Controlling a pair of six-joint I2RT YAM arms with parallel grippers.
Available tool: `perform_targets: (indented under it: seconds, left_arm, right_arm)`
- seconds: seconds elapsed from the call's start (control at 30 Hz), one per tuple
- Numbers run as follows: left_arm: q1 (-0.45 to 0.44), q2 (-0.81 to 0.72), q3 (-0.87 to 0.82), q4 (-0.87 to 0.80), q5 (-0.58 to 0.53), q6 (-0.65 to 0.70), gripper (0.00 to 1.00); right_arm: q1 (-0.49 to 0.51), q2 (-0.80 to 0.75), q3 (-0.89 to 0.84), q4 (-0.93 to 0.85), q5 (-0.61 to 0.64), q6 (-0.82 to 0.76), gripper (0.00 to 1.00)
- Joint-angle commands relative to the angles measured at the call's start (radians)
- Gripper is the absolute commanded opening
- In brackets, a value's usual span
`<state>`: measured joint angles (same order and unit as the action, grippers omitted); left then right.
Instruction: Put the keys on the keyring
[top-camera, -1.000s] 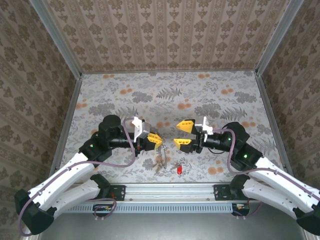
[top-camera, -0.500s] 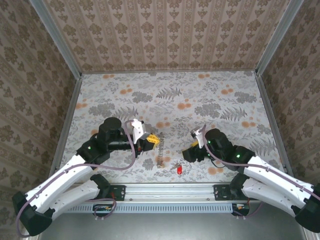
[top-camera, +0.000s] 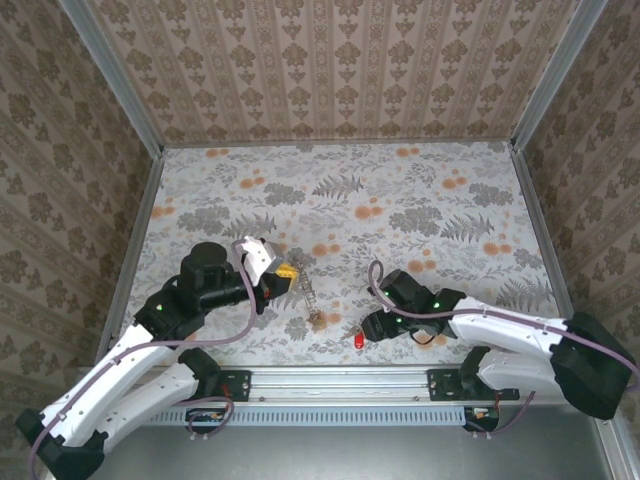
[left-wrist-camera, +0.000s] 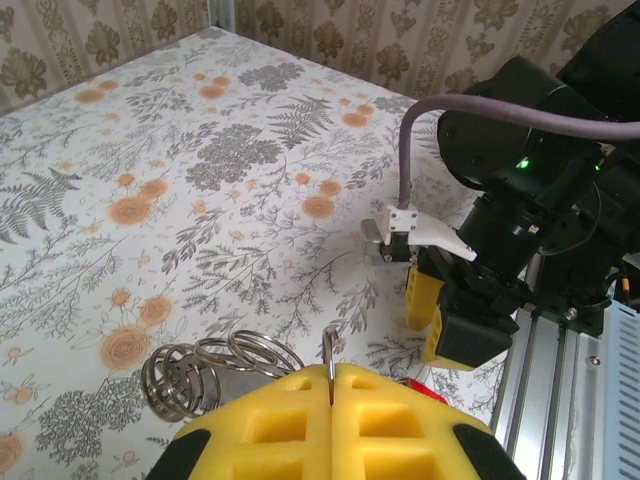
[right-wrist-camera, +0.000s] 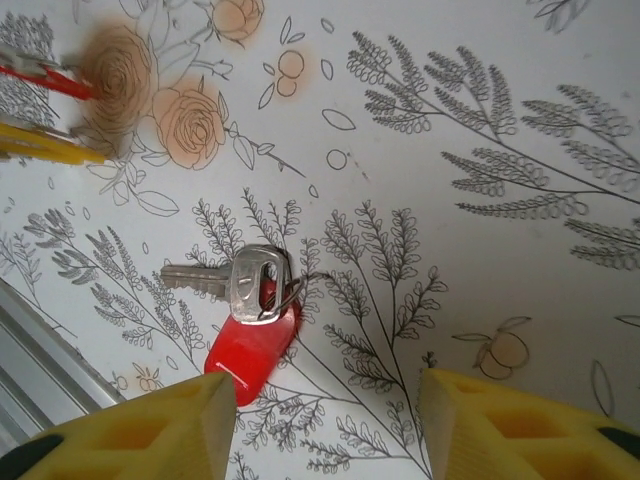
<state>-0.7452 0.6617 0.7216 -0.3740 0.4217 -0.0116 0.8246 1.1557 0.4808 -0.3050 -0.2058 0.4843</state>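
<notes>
A red key (right-wrist-camera: 248, 345) tag lies flat on the floral table with a silver key (right-wrist-camera: 243, 283) across it, the two joined by a thin wire loop. My right gripper (right-wrist-camera: 325, 418) hovers open just over them, the red tag beside its left fingertip and nothing between the jaws. In the top view the red tag (top-camera: 358, 340) sits near the front rail, right by the right gripper (top-camera: 369, 329). My left gripper (left-wrist-camera: 331, 385) is shut on a thin wire of the keyring (left-wrist-camera: 205, 365), whose coiled rings trail to the left. From above, the keyring (top-camera: 311, 297) dangles from the left gripper (top-camera: 285, 271) down to the table.
The metal front rail (top-camera: 330, 380) runs just in front of the red tag. Patterned walls enclose the table on three sides. The right gripper (left-wrist-camera: 452, 318) and its purple cable (left-wrist-camera: 500, 105) stand close ahead of the left gripper. The table's far half (top-camera: 340, 190) is open.
The right arm swung down and toward the front rail, ending low over the red tag with its jaws somewhat narrower. The left gripper drew back to the left, stretching the keyring out below it.
</notes>
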Motion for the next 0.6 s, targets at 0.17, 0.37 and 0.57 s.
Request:
perform_targets:
  seconds: [0.17, 0.37, 0.57]
  left_arm:
    - [0.003, -0.013, 0.018, -0.006, -0.041, -0.027, 0.0]
    - [0.003, -0.028, 0.013, 0.004, -0.026, -0.032, 0.0]
    - [-0.003, -0.037, 0.004, 0.021, -0.018, -0.037, 0.0]
  right_arm:
    - [0.033, 0.091, 0.097, 0.03, -0.034, 0.061, 0.45]
    - [0.045, 0.148, 0.116, 0.014, -0.024, 0.088, 0.37]
    - [0.068, 0.186, 0.163, -0.045, 0.022, 0.079, 0.33]
